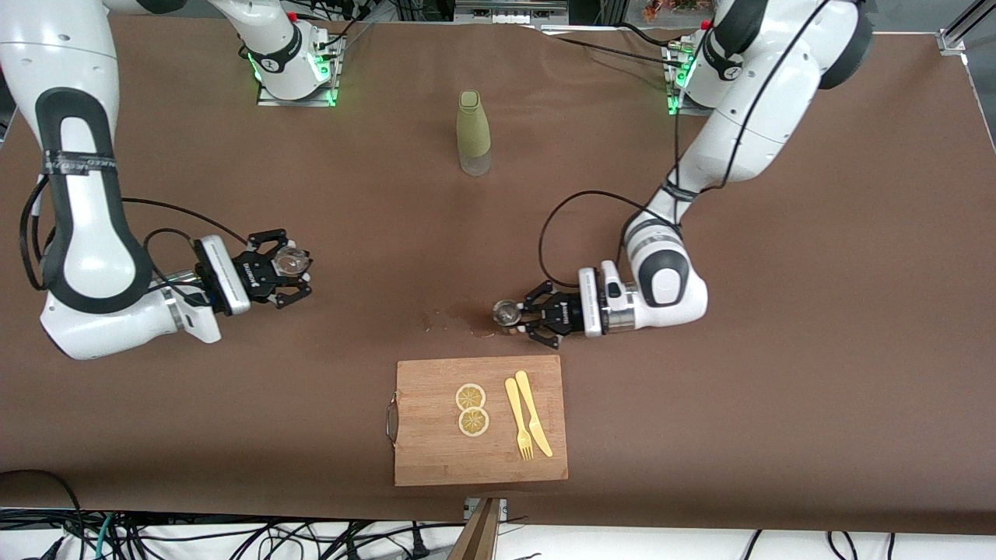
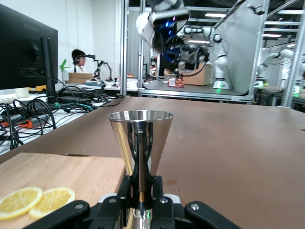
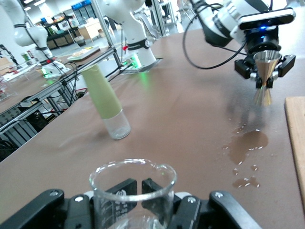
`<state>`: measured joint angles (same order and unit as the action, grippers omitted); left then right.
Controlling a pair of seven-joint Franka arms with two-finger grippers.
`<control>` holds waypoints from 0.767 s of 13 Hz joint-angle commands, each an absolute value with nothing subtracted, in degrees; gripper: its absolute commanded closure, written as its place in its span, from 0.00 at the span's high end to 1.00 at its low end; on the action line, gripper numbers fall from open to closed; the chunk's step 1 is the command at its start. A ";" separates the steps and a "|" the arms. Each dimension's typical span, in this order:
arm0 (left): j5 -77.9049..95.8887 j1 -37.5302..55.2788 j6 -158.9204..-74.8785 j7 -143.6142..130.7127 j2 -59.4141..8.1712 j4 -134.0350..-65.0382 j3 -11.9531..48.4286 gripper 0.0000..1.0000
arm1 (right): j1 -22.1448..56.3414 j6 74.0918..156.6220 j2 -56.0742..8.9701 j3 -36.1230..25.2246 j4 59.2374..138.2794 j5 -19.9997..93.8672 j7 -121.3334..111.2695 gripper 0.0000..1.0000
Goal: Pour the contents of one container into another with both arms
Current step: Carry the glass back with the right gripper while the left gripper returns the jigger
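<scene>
My left gripper [image 1: 517, 315] is shut on the narrow waist of a steel jigger [image 1: 506, 313], which stands upright just by the cutting board's edge that lies farther from the front camera. In the left wrist view the jigger [image 2: 140, 138] rises straight from the left gripper [image 2: 141, 191]. My right gripper [image 1: 292, 269] is shut on a clear glass beaker [image 1: 289, 261], held upright toward the right arm's end of the table. The right wrist view shows the beaker [image 3: 133, 191] in the right gripper [image 3: 146, 187] and, farther off, the jigger [image 3: 266, 76].
A wet spill [image 1: 447, 320] marks the brown table beside the jigger. A green bottle [image 1: 473, 132] stands between the arms' bases. The wooden cutting board [image 1: 436, 459] near the front edge carries two lemon slices [image 1: 471, 408] and a yellow fork and knife [image 1: 527, 424].
</scene>
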<state>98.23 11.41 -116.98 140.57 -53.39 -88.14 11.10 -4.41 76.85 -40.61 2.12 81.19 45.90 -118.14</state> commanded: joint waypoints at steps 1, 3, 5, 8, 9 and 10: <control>91.44 4.51 -109.37 142.91 -50.10 -93.60 11.69 0.00 | -6.93 75.32 -42.71 2.81 81.83 43.52 -125.30 0.00; 84.84 -0.07 -103.65 142.91 -50.18 -93.78 10.73 0.00 | -8.17 76.46 -45.51 2.38 81.91 42.10 -132.51 0.00; 81.14 -2.63 -96.54 144.48 -50.19 -93.78 6.62 0.00 | -8.96 78.91 -48.50 1.94 82.09 41.31 -139.53 0.00; 78.06 -6.84 -87.74 149.49 -50.80 -93.78 -0.86 0.00 | -9.58 81.20 -51.67 0.88 82.97 41.22 -146.05 0.01; 77.44 -7.99 -85.28 150.46 -50.89 -94.21 -2.97 0.00 | -9.58 81.47 -52.90 -0.08 82.97 41.22 -148.68 0.01; 77.34 -8.43 -83.51 151.69 -50.98 -94.74 -5.51 0.00 | -9.58 81.47 -54.30 -0.70 82.97 41.22 -151.15 0.01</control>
<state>78.44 -7.25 -86.55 148.06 -52.41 -92.15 -2.96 -9.08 81.36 -53.05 -0.11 82.61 41.72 -147.00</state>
